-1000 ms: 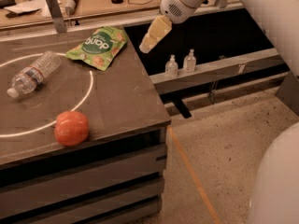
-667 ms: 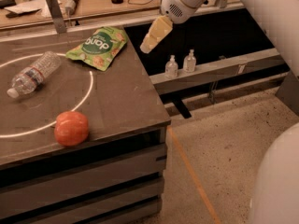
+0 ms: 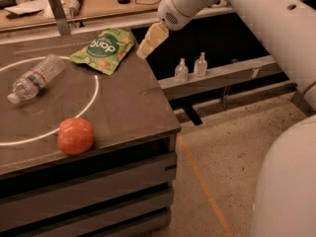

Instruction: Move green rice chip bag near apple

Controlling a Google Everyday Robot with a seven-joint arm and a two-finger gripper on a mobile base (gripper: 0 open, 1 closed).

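The green rice chip bag (image 3: 102, 50) lies flat at the far right of the dark table top, its dark green round logo facing up. The apple (image 3: 75, 136), orange-red and glossy, sits near the table's front edge, well apart from the bag. My gripper (image 3: 149, 42) hangs in the air just right of the bag, at the table's right edge, pale fingers pointing down and left. It holds nothing.
A clear plastic water bottle (image 3: 33, 79) lies on its side at the left, across a white circle line (image 3: 94, 95). Two small pump bottles (image 3: 190, 68) stand on a low shelf to the right. A cluttered bench (image 3: 89, 4) runs behind the table.
My gripper has shifted slightly left and down toward the bag. The bag, apple and bottle have not moved.
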